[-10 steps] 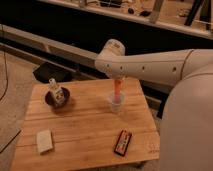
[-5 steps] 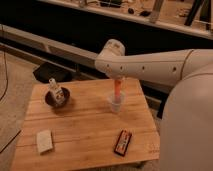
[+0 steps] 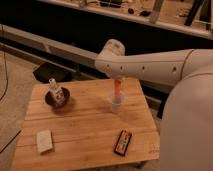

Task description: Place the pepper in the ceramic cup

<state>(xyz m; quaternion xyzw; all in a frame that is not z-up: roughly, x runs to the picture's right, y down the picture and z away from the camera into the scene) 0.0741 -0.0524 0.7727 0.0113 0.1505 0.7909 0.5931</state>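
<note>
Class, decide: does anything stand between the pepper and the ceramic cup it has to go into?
Nothing visible does. The pepper hangs upright below the gripper, its lower end at the mouth of the ceramic cup. The dark bowl with a bottle sits well apart from both.

On the table (image 3: 85,125), the pepper (image 3: 118,89) stands upright with its lower end in the ceramic cup (image 3: 115,104), and the end effector (image 3: 118,79) is directly above. To the left, a bowl (image 3: 49,101) holds a bottle (image 3: 54,90). A pad (image 3: 44,141) lies front-left and a bar (image 3: 123,142) front-right.
</note>
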